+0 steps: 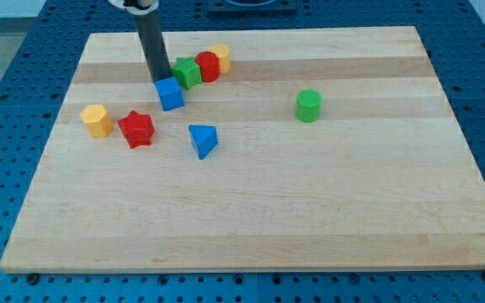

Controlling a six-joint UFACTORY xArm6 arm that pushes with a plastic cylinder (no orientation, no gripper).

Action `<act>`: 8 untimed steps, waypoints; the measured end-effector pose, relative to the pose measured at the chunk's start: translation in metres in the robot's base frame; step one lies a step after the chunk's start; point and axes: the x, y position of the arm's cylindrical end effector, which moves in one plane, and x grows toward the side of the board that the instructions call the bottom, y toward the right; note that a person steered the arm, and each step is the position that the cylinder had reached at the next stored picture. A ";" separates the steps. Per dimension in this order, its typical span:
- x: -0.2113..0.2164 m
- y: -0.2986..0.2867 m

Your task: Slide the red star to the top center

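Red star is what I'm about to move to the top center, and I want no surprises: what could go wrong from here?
My tip sits at the blue cube, not the red star; moving straight over could drag the cube along. The yellow block stands close on the star's left and may get nudged. The green star, red cylinder and the yellow block behind it cluster near the likely path upward.

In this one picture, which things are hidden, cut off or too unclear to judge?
- My tip: whether it touches the blue cube cannot be told; they meet at the same spot in the camera view.
- Rod's upper part: cut off by the view's top edge.
- Yellow block at the view's top: partly hidden behind the red cylinder; shape unclear.
- Red cylinder: its edge is covered by the green star.
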 end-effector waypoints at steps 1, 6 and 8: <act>-0.011 -0.009; 0.008 0.066; 0.012 0.128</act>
